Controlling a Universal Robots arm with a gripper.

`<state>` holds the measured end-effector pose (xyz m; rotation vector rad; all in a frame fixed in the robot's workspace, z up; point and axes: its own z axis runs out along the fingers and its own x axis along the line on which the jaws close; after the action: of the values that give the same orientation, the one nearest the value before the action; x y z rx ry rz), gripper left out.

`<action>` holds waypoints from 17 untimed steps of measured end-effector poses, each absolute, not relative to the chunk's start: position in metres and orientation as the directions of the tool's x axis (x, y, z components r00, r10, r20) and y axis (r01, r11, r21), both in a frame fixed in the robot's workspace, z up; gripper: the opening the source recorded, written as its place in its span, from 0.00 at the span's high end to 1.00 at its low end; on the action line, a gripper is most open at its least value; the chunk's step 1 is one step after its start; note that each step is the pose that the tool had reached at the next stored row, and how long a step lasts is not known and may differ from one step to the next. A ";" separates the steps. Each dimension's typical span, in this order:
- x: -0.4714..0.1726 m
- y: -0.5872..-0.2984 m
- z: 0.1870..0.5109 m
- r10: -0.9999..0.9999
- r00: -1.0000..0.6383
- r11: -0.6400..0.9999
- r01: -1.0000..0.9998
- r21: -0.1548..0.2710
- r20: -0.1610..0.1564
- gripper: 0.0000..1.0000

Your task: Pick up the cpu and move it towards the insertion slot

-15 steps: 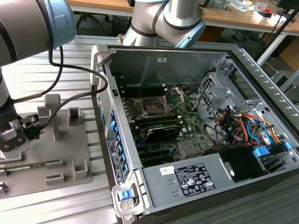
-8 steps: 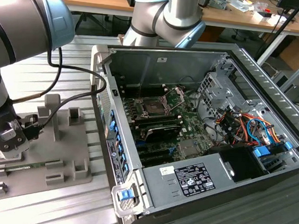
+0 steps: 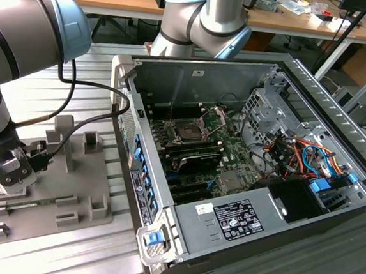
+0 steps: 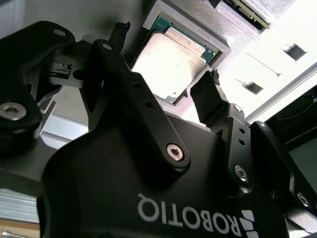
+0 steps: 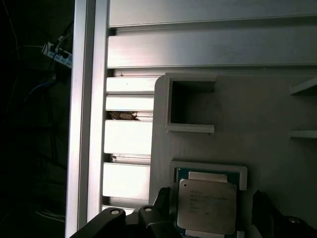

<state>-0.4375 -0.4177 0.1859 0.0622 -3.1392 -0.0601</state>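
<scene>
The cpu (image 5: 206,206) lies flat in a shallow square recess of the grey tray (image 3: 92,180), its pale metal top facing up at the gripper. It is square, so it has no real long axis. Its edges run parallel to the recess walls, with a green rim showing around the metal lid in both wrist views.

The recess sits at the tray's end toward the exterior view's left, just beside a deeper square pocket (image 5: 190,104). A long green memory stick (image 3: 42,203) lies in a groove of the same tray, near the gripper. The tray rests on the slatted aluminium worktop (image 3: 64,248).

The gripper (image 4: 167,54) hangs right over the cpu with its black fingers (image 4: 210,94) spread apart, one on each side of the chip, not clamped on it.

The arm (image 3: 26,27) bends down at the exterior view's left, wrist pointing at the tray, with a black cable (image 3: 91,87) looping off it. Well apart, inside the open computer case (image 3: 194,80), the insertion slot (image 3: 187,131) has its silver plate (image 3: 213,117) hinged up.
</scene>
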 end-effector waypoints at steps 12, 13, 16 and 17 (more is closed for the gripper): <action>-0.438 -0.418 0.185 -0.040 -0.999 0.998 -0.040 0.038 0.001 0.45; -0.438 -0.418 0.185 -0.040 -0.999 0.998 -0.040 0.038 0.001 0.45; -0.437 -0.418 0.186 -0.040 -0.999 0.998 -0.040 0.039 0.000 0.45; -0.437 -0.418 0.186 -0.040 -0.999 0.998 -0.040 0.039 0.000 0.45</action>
<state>-0.4374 -0.4176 0.1859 0.0622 -3.1394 -0.0605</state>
